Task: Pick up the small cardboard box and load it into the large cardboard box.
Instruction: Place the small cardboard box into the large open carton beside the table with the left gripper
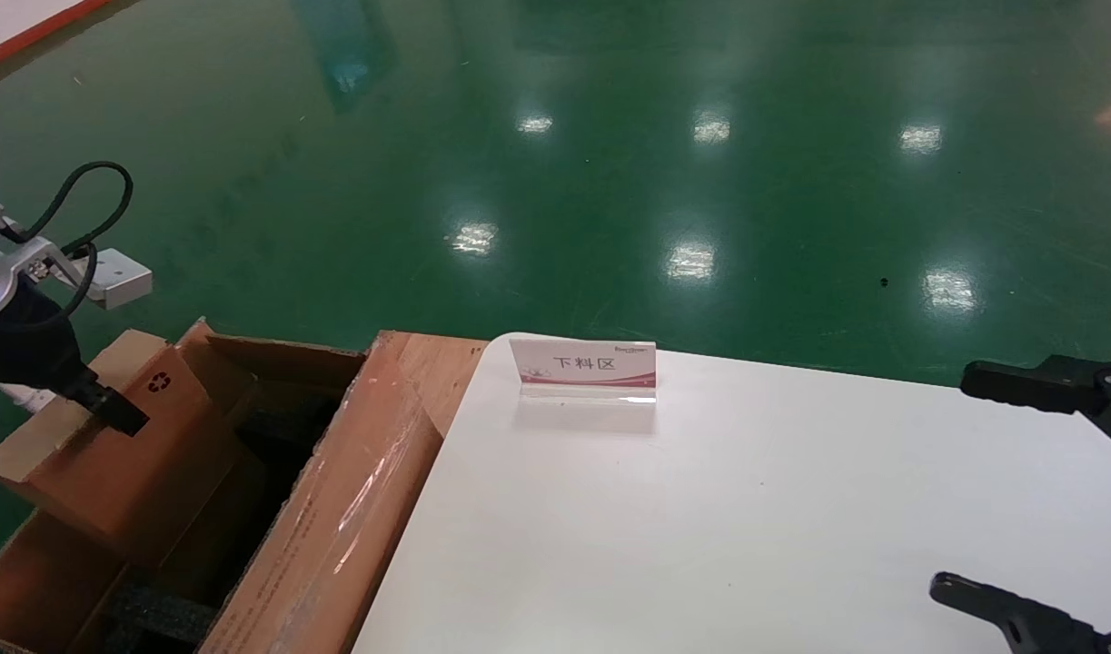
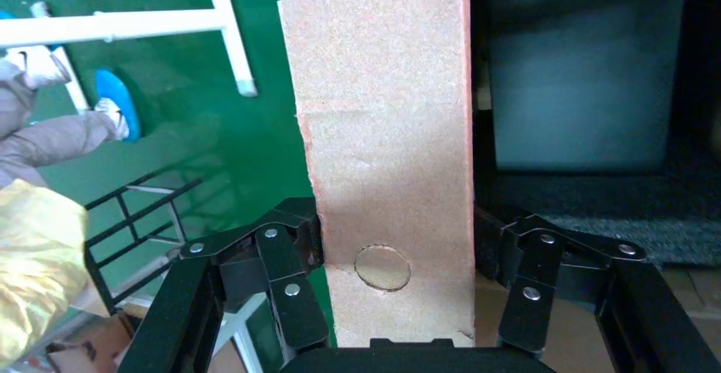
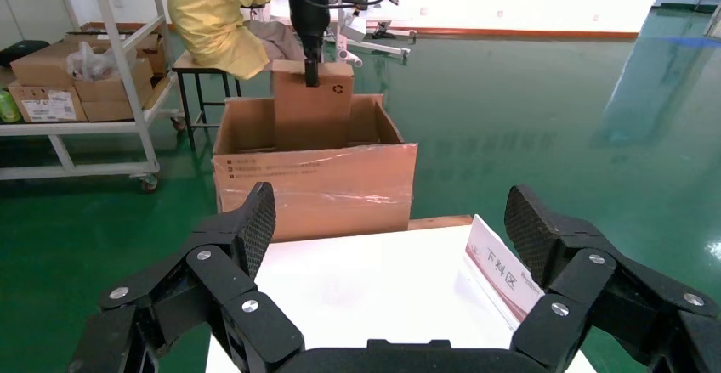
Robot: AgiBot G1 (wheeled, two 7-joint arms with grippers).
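From the head, the small box is gripped upright by the left gripper over the big carton, probably for lowering inside. At the left wrist, fingers are clamped on its broad faces. At the right wrist, the right gripper is held open over the table.

Small cardboard box: plain brown, flat rectangular, black recycling symbol near its upper corner. It's tilted, lower part down inside the large cardboard box, upper end sticking out above the rim. Large box: big brown corrugated carton at left of scene, open top, flaps out, glossy clear tape on right flap, dark foam visible inside at near end.
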